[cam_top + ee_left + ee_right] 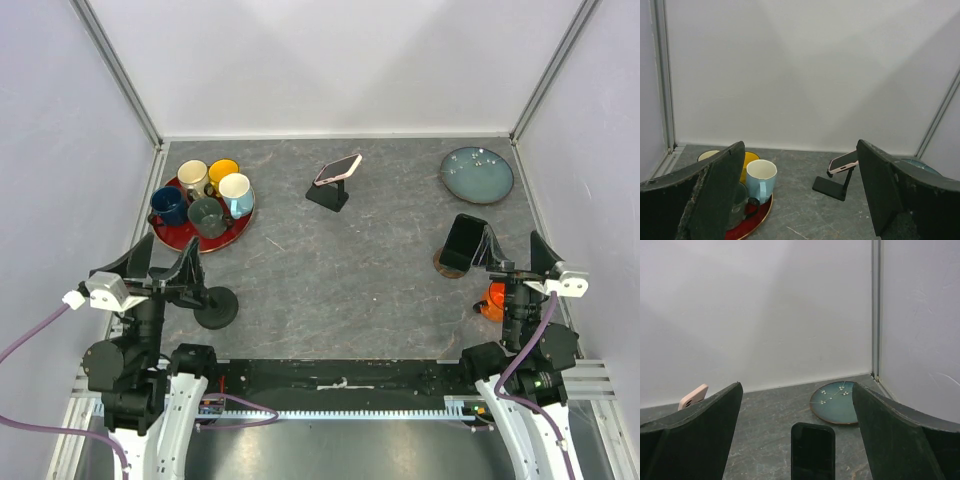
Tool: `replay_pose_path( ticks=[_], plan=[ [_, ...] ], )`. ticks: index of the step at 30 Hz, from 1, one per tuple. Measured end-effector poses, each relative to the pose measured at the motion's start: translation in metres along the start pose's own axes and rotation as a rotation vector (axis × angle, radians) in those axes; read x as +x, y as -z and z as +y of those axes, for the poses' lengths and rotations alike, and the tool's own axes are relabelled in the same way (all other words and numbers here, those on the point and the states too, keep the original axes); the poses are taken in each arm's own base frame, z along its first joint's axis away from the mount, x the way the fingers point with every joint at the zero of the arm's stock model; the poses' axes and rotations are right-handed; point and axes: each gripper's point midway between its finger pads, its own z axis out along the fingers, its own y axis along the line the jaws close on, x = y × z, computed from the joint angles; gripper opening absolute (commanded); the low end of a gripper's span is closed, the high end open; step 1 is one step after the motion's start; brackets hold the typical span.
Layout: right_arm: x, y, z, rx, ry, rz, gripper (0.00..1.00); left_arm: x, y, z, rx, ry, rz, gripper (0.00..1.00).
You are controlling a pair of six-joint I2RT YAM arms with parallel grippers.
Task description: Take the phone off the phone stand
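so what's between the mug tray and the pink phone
Only bare table between the mug tray and the pink phone; the top view shows it.

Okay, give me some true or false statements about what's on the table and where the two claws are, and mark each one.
1. The pink-cased phone rests on the black phone stand. True.
2. The round red tray holds three mugs. False: five mugs sit on it.
3. The left claw grips the pink-cased phone. False: it is open, empty and well short of the phone.
4. The teal glazed plate lies near the far right corner. True.
5. The black phone lies flat on the plate. False: it leans propped up off the plate, just ahead of the open right claw.
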Motion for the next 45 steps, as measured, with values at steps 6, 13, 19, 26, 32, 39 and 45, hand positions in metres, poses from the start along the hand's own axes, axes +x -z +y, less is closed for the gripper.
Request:
replay_pose_path(
  ticks=[6, 13, 19, 26, 32, 39, 45],
  plan=[
    [0.001, 0.0, -0.001, 0.008, -0.01, 0.004, 0.98, -0.001, 0.001, 0.001, -0.008, 0.001, -0.003, 1.0],
    [0.009, -0.013, 0.012, -0.018, -0.036, 0.131, 0.98, -0.005, 0.007, 0.0, -0.004, 0.007, -0.02, 1.0],
    [0.025, -0.028, 0.025, -0.019, -0.051, 0.329, 0.98, -0.004, 0.009, -0.001, 0.005, 0.016, -0.016, 1.0],
    [0.045, -0.031, 0.047, -0.097, -0.058, 0.512, 0.98, 0.005, 0.01, -0.001, 0.011, 0.017, 0.008, 0.99],
    [0.081, -0.037, 0.064, -0.147, -0.041, 0.727, 0.98, 0.023, 0.009, 0.001, 0.013, 0.02, 0.053, 0.99],
    [0.138, -0.035, 0.106, -0.286, -0.149, 1.009, 0.98, 0.045, 0.009, 0.004, 0.008, 0.021, 0.109, 0.98],
    [0.17, -0.042, 0.135, -0.275, -0.297, 1.099, 0.98, 0.053, 0.009, 0.002, 0.023, 0.028, 0.132, 0.97]
  ],
)
